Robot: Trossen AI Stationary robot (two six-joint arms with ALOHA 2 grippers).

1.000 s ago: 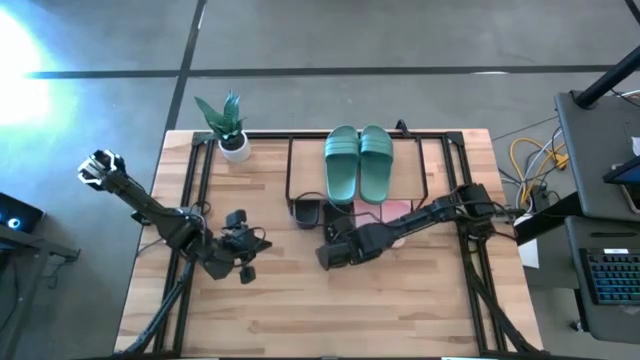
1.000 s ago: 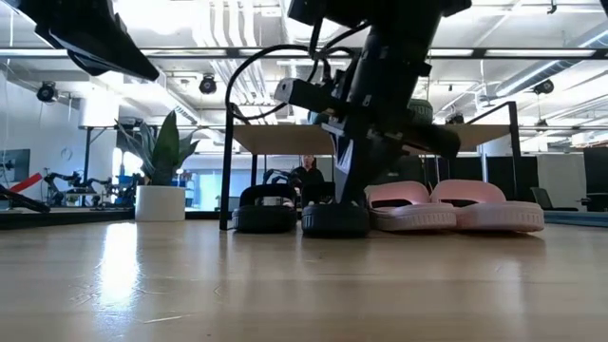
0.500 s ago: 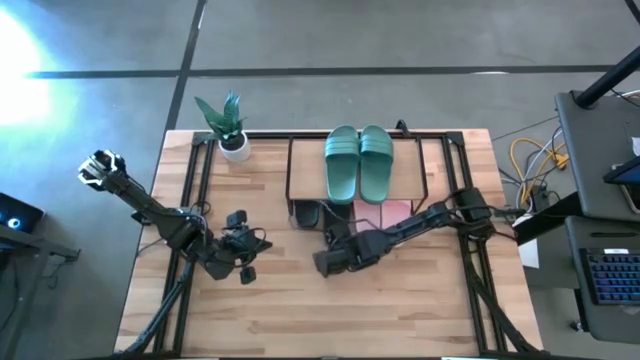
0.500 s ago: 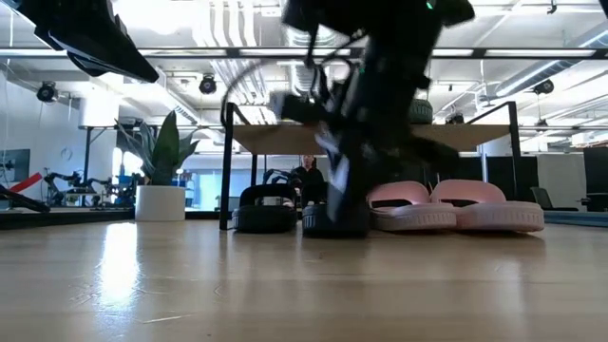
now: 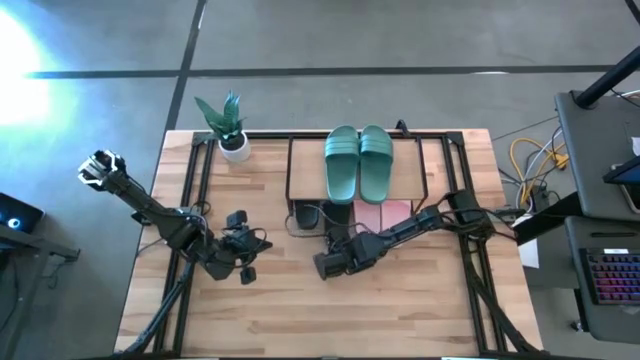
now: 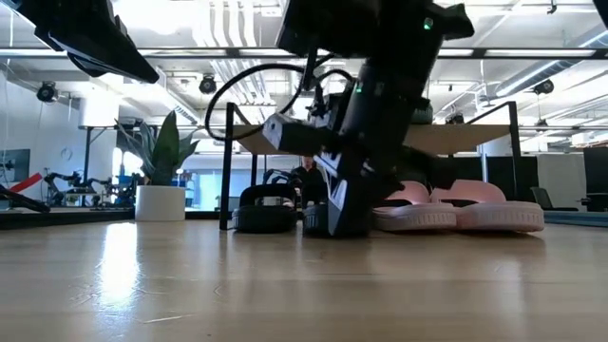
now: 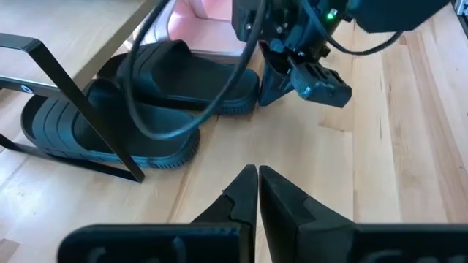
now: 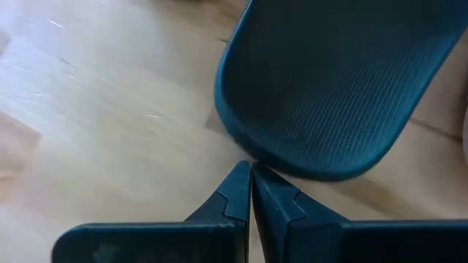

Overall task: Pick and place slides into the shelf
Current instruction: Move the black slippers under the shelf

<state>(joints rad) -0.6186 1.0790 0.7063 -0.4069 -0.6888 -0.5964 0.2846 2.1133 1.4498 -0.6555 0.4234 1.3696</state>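
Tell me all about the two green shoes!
The green slides are a matching pair of sage green rubber-looking sandals, each with an open toe and one wide, ribbed strap. They lie flat, side by side and touching, right side up on the shelf, on its light wooden top board. Their toes point toward the back of the table. Nothing holds them; both robot arms are lower down on the table, away from them.
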